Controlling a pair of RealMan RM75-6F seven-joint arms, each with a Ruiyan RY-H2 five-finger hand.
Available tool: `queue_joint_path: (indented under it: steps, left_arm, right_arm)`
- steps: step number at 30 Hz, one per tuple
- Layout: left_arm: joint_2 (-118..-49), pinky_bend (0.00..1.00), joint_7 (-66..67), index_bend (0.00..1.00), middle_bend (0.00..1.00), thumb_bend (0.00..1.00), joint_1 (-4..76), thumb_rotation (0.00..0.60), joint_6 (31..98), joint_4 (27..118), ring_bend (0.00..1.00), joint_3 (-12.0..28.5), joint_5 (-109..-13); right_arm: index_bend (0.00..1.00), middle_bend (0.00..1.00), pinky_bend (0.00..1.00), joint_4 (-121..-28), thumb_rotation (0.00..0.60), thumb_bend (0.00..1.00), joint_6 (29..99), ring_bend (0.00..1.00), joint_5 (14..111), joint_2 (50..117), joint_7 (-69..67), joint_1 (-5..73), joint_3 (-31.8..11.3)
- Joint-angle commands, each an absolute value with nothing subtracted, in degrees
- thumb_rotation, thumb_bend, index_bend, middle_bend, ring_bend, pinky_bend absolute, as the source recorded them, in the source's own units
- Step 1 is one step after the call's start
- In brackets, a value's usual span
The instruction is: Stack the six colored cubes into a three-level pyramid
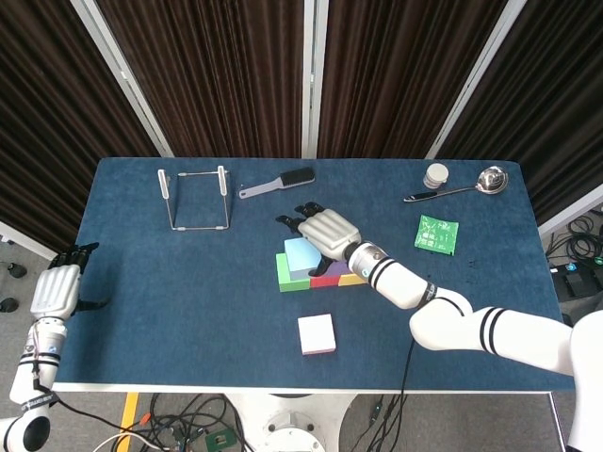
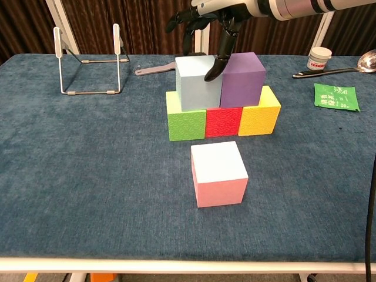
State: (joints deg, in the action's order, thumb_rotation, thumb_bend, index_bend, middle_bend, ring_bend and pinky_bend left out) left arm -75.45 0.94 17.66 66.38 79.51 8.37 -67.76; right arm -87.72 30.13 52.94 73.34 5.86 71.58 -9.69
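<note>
The pyramid stands near the middle of the blue table (image 2: 88, 176): a base row of green cube (image 2: 185, 121), red cube (image 2: 223, 121) and yellow cube (image 2: 259, 114), touching side by side. On top sit a light blue cube (image 2: 197, 83) and a purple cube (image 2: 242, 78), also touching each other; the light blue one is turned slightly askew to the row below. The sixth, a pink cube (image 2: 218, 173) with a pale top, lies on the cloth alone in front of the red one, apart from the stack.

The right hand (image 1: 327, 230) hangs over the second level, fingers spread and holding nothing; in the chest view one dark fingertip (image 2: 211, 74) points down at the light blue cube, though contact cannot be told. The left hand (image 1: 56, 287) rests off the table's left edge, fingers loosely apart and empty.

Behind the stack lie a brush (image 1: 279, 182) and a wire stand (image 1: 195, 198); to the right a green packet (image 2: 335, 96), a ladle (image 1: 462, 186) and a small jar (image 1: 435, 175)
</note>
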Motion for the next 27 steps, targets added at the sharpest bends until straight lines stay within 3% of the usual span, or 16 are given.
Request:
queue_joint_path:
  steps: [1,9,16,20,27]
  left_arm:
    - [-75.4,0.15,0.8,0.11,0.14,0.12,17.6,0.6,66.4,79.5,0.05,8.4,-67.8]
    - [-74.7,0.15,0.1,0.11,0.14,0.12,17.5,0.6,66.6,79.9,0.05,8.8,-67.8]
    - [-74.4,0.15,-0.2,0.11,0.14,0.12,17.6,0.6,66.4,80.4,0.05,9.2,-67.4]
    - [-74.3,0.15,-0.2,0.11,0.14,0.12,17.7,0.6,66.6,80.3,0.05,9.2,-67.7]
    - [-74.4,0.15,0.4,0.11,0.14,0.12,17.8,0.6,66.5,80.8,0.05,8.7,-68.2]
  right_arm:
    - [0.0,0.24,0.0,-88.2,0.6,0.03,30.6,0.0,52.8,73.0,5.7,71.5,-10.0]
    - [0.0,0.23,0.0,-93.8,0.6,0.03,34.3,0.0,54.4,68.6,4.2,69.4,-12.5]
    - [0.0,0.26,0.0,-104.7,0.6,0.02,44.5,0.0,57.3,62.6,4.3,64.1,-14.9]
    - [0.0,0.32,0.0,-110.9,0.6,0.01,50.6,0.0,59.4,59.2,5.9,59.6,-14.0]
    - [0.0,0.31,0.0,-119.0,0.6,0.0,57.4,0.0,64.4,55.6,6.7,51.3,-9.9]
